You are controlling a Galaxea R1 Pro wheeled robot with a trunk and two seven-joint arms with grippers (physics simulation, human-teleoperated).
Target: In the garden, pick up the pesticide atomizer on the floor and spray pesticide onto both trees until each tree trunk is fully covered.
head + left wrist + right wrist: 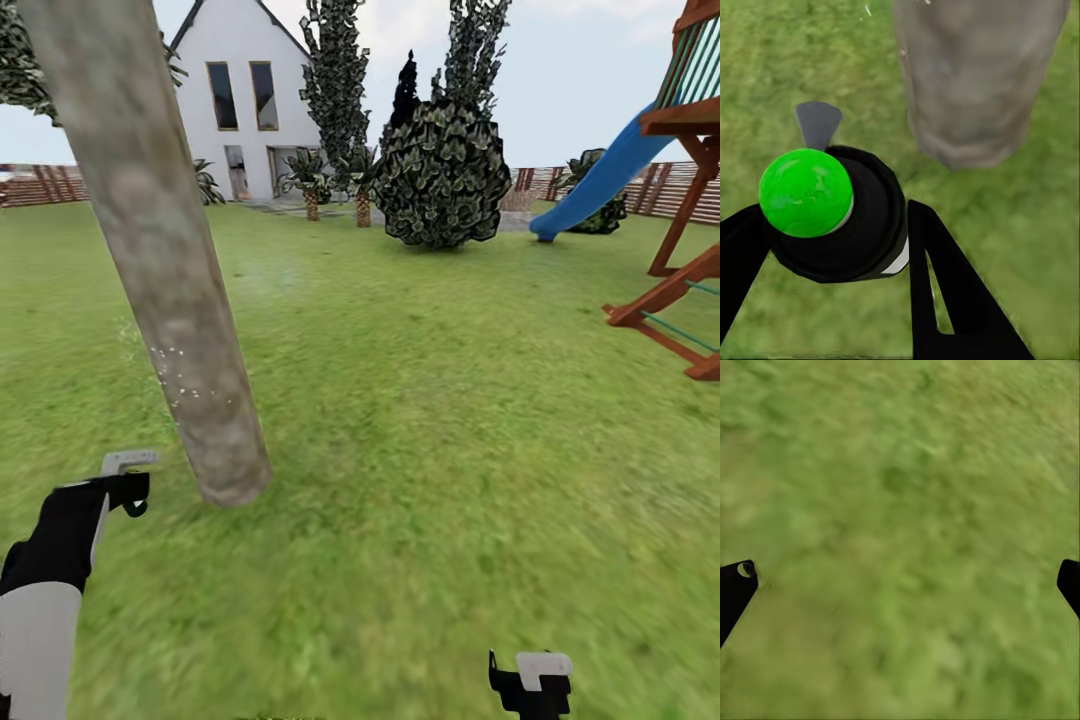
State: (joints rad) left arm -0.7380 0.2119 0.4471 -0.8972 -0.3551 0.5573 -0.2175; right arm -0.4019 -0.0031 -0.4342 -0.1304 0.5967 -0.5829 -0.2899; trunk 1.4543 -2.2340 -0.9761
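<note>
The pesticide atomizer (832,214) sits clamped between the two black fingers (945,292) of the left gripper (832,247), which is closed around its black body; in the left wrist view a bright green ball covers its top and a grey nozzle tab juts toward the tree trunk (979,75); in the head view the same gripper (128,478) shows at the lower left as a pale tab above a black piece, just beside the trunk's base (160,260) but not touching it.

The trunk leans across the left of the head view, with a scatter of tiny white specks on its lower bark; grass (450,400) lies open to its right, running to a round dark shrub (443,175), a white house (235,95) and a slatted fence (45,185) at the far edge; a wooden play frame (690,230) with a blue slide (600,180) closes the right side.

The right gripper (530,685) shows at the bottom edge of the head view; the right wrist view adds that its fingertips (735,585) stand wide apart over bare lawn with nothing between them; the left wrist view also shows the trunk's foot meeting the grass.
</note>
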